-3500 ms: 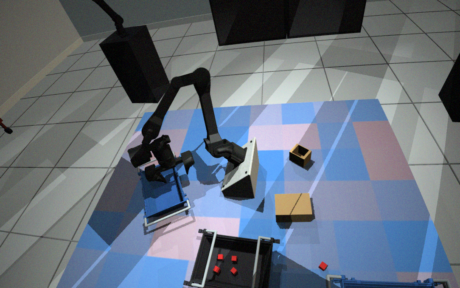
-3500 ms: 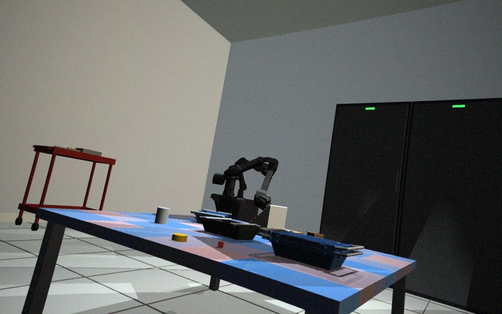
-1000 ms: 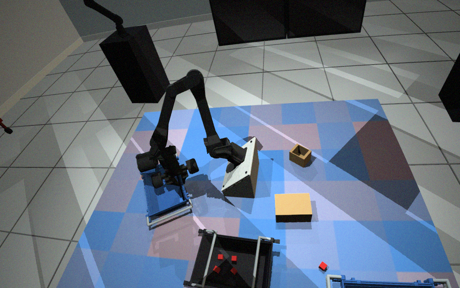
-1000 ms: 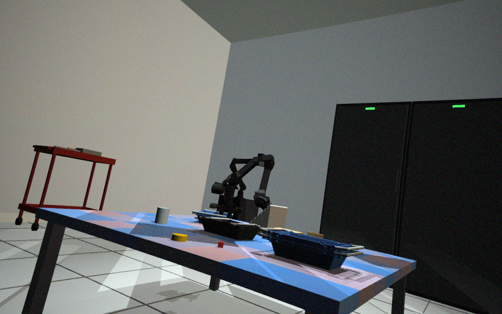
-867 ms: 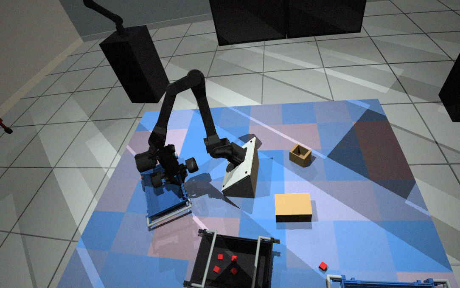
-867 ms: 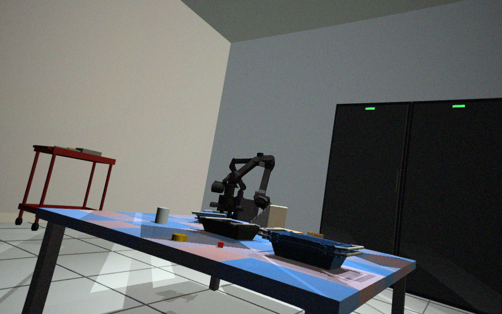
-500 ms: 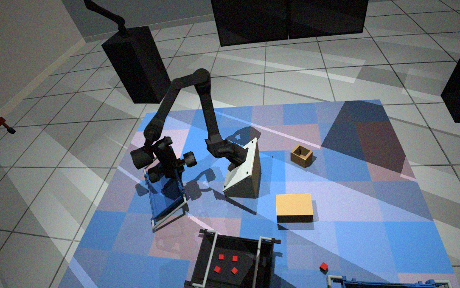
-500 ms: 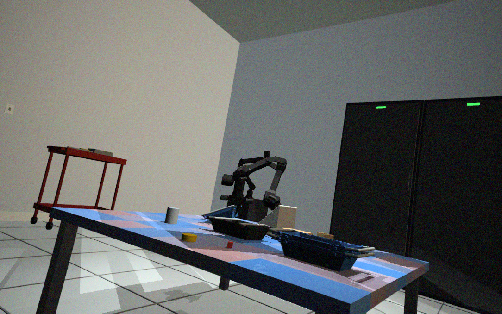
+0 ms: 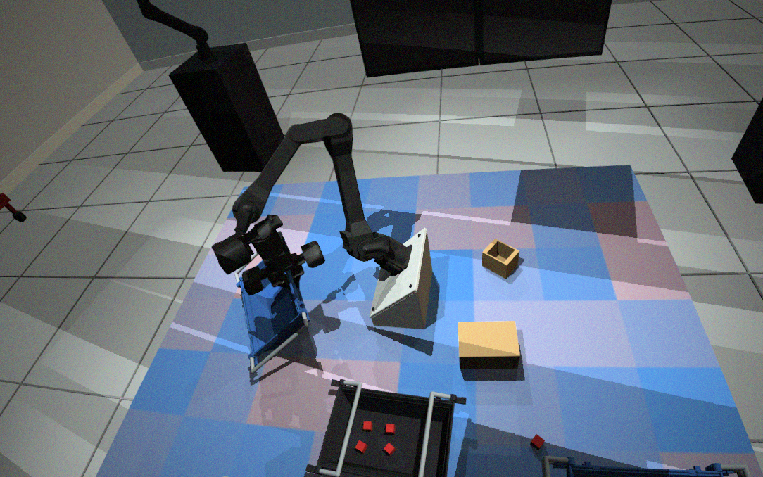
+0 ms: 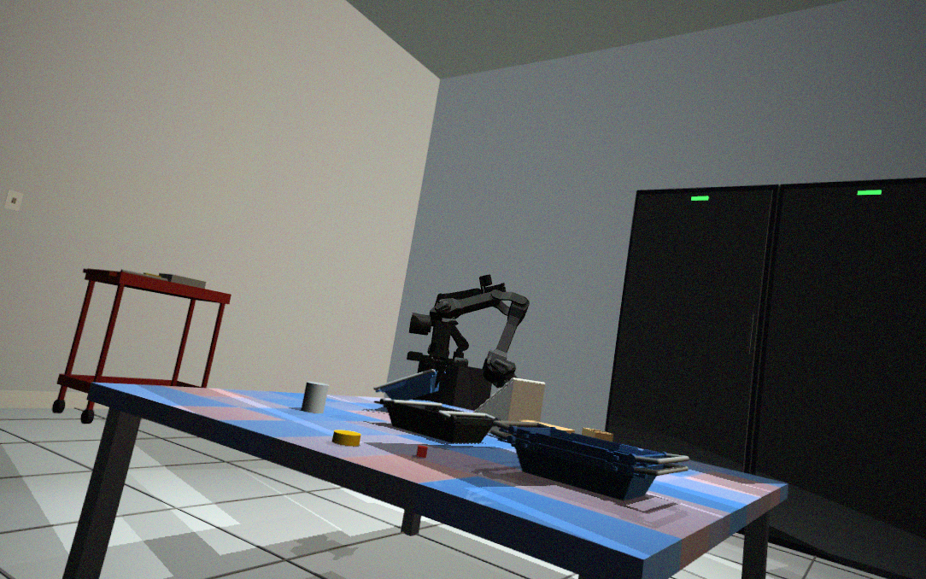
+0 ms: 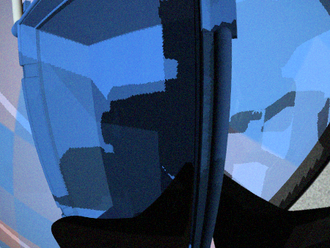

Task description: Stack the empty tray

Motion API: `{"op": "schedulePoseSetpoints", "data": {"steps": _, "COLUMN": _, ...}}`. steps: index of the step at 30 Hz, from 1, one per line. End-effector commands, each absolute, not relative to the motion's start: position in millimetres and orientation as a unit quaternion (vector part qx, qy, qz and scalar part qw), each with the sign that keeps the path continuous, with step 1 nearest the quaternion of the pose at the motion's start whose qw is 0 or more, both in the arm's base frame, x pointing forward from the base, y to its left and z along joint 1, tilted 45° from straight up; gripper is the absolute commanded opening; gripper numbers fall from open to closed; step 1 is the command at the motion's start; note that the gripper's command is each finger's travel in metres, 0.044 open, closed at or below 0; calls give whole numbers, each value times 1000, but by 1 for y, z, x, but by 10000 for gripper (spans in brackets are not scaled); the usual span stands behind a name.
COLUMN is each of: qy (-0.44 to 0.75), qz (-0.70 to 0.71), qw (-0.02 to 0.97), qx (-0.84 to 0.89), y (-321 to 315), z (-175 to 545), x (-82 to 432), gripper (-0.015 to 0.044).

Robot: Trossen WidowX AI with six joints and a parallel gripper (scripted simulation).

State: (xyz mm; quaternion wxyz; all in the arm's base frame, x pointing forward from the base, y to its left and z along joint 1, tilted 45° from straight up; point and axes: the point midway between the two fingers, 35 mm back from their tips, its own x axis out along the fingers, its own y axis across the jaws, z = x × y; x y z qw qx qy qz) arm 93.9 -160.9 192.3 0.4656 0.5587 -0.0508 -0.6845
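Nearly closed, with one wall of the blue tray [image 9: 265, 323] [image 10: 412, 386] [image 11: 216, 110] pinched between the fingers of the gripper [image 9: 289, 274] [image 10: 431, 365] [image 11: 195, 168]. In the wrist view, one dark finger on the inner side of that wall, the other on the outer side, with the rim running up between them. Below the gripper, tilted rather than level, with the open side turned partly sideways; contact with the table [image 9: 585, 331] [image 10: 259, 436] hard to tell. Ahead of the gripper and apart from the held tray, the black tray [image 9: 444, 433] [image 10: 436, 423], upright on the table, with four red blocks [image 9: 389, 428] on its floor. Across its top, two pale bars [image 9: 348, 430] [image 10: 467, 414], swung in, with nothing resting on them. To one side of the gripper, the slanted stand [image 9: 413, 275] [image 10: 527, 399] under the arm. Farther off past the stand, a small open box [image 9: 490, 264] [image 10: 597, 433] and a tan block [image 9: 488, 339]. Well apart from the gripper, beyond the black tray, a loose red cube [image 9: 537, 441] [image 10: 422, 451] and another blue tray [image 9: 647, 469] [image 10: 580, 457].
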Motion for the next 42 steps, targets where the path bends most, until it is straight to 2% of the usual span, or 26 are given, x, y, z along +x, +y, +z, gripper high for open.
{"op": "schedulePoseSetpoints", "data": {"steps": 1, "qy": -63, "qz": -679, "qw": 470, "qx": 561, "y": -162, "z": 212, "x": 98, "gripper": 0}}
{"op": "schedulePoseSetpoints", "data": {"steps": 20, "qy": -64, "qz": -678, "qw": 470, "qx": 562, "y": -156, "z": 283, "x": 111, "gripper": 0}}
{"op": "schedulePoseSetpoints", "data": {"steps": 42, "qy": -64, "qz": -678, "qw": 470, "qx": 562, "y": -156, "z": 283, "x": 111, "gripper": 0}}
